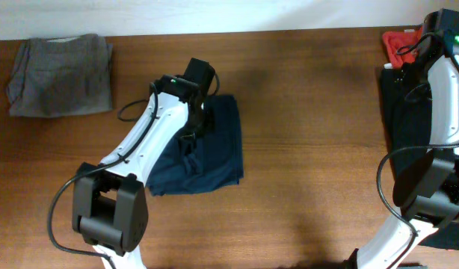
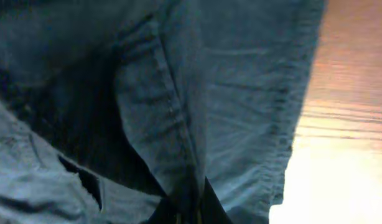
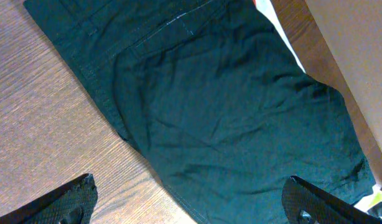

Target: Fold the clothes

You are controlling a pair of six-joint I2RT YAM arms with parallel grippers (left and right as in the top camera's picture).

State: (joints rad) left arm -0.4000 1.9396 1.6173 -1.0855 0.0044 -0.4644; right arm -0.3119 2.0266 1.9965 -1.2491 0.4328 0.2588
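Note:
The dark navy shorts (image 1: 207,153) lie partly folded at the table's middle left. My left gripper (image 1: 193,133) is raised above the table, shut on a fold of the navy fabric (image 2: 191,208); the left wrist view is filled with that cloth (image 2: 228,93). Folded grey shorts (image 1: 61,75) lie at the back left. A black garment (image 1: 401,112) lies at the far right, and fills the right wrist view (image 3: 241,118). My right gripper (image 3: 191,196) is open and empty, held above the black garment's edge. A red garment (image 1: 400,43) sits at the back right corner.
The wooden table (image 1: 312,149) is bare between the navy shorts and the black garment. The table's back edge meets a white wall (image 1: 252,15). The right arm (image 1: 439,90) reaches along the right side.

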